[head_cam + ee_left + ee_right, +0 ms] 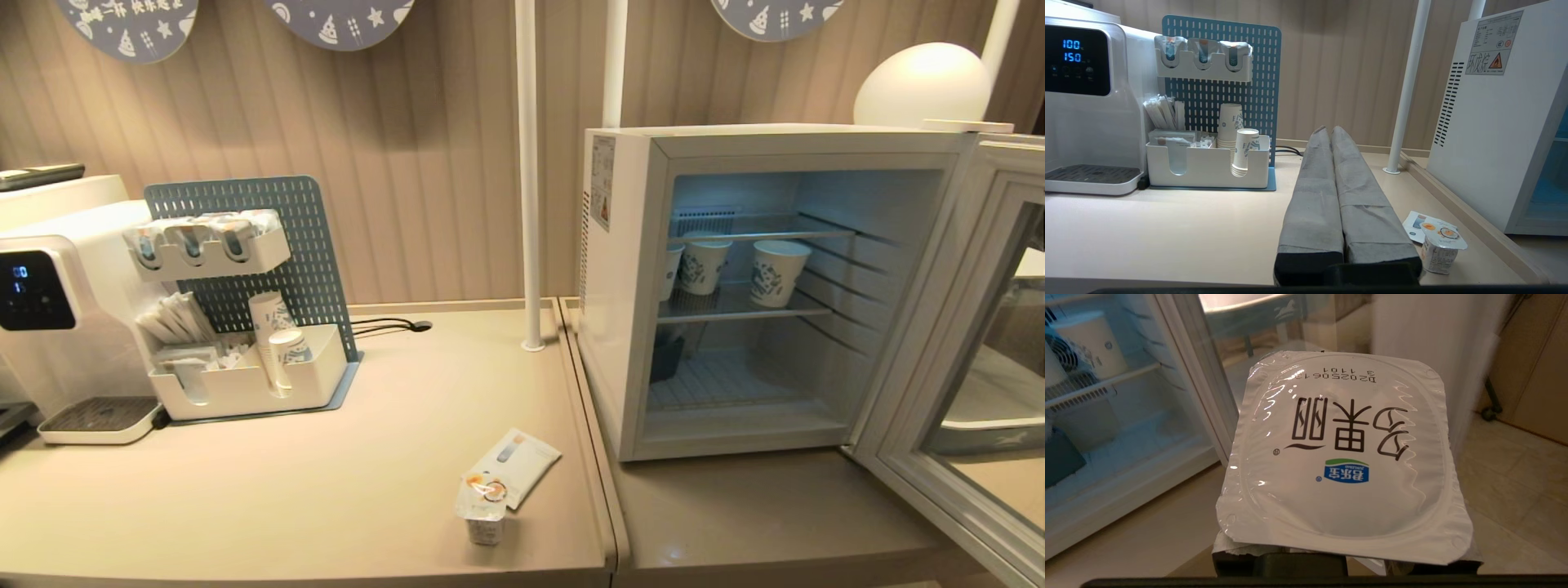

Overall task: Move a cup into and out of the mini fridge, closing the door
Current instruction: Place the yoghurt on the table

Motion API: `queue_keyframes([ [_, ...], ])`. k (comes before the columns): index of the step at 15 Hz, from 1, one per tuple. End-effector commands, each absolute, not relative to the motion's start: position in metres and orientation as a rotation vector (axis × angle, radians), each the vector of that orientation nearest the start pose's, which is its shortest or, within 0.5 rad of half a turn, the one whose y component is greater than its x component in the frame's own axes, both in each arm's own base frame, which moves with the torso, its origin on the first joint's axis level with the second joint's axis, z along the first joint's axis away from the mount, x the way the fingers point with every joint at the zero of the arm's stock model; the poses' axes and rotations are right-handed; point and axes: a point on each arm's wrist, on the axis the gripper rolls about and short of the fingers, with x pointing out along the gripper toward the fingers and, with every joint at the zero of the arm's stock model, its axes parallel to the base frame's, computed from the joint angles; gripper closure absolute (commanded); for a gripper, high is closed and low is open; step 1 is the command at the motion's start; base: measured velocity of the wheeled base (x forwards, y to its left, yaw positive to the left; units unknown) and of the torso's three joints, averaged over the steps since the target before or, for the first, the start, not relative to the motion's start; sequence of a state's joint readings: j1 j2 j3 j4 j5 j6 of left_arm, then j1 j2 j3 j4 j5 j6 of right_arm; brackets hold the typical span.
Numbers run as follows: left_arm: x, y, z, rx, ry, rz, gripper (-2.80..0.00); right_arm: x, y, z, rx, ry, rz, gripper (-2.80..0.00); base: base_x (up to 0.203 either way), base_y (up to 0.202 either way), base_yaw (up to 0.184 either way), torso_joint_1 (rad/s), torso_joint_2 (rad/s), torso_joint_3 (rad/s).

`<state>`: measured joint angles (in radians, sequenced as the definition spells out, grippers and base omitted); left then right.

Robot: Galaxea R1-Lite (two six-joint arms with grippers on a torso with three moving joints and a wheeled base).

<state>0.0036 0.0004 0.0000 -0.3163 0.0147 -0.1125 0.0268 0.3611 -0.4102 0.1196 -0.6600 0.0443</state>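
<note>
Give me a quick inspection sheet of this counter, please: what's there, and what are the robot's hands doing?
Surface: beige counter, two sections meeting at a seam.
Job's things: mini fridge lit inside, paper cups on its wire shelf; door swung wide open.
Clutter: sealed yogurt cup beside a flat packet; blue pegboard organiser; water dispenser.
Grippers: left gripper shut, empty, over the counter; right gripper holds a foil-lidded cup near the open fridge.
Cables: black cable by the wall.
Surroundings: ribbed wall panels, white poles, round lamp on the fridge.
</note>
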Motion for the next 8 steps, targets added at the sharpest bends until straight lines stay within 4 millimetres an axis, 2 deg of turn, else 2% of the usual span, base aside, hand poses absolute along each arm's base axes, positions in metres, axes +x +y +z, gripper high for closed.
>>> queue_keyframes([
  [1,-0.024,0.0,0.097,-0.114,-0.277,0.002,0.0,-0.043,-0.012,0.161,0.067,-0.105,-0.565,0.0,0.0,0.0,0.0,0.0,0.0,0.0],
  [2,-0.024,0.0,0.097,-0.114,-0.277,0.002,0.0,-0.049,-0.009,0.151,0.077,-0.161,-0.419,0.0,0.0,0.0,0.0,0.0,0.0,0.0],
  [3,-0.024,0.0,0.097,-0.114,-0.277,0.003,0.0,-0.047,-0.006,0.138,0.073,-0.191,-0.268,0.0,0.0,0.0,0.0,0.0,0.0,0.0],
  [6,-0.024,0.0,0.097,-0.113,-0.277,0.002,0.0,-0.023,-0.003,0.089,0.031,-0.157,-0.155,0.0,0.0,0.0,0.0,0.0,0.0,0.0],
  [8,-0.024,0.0,0.097,-0.114,-0.277,0.003,0.0,-0.021,0.0,0.083,0.06,-0.141,-0.026,0.0,0.0,0.0,0.0,0.0,0.0,0.0],
])
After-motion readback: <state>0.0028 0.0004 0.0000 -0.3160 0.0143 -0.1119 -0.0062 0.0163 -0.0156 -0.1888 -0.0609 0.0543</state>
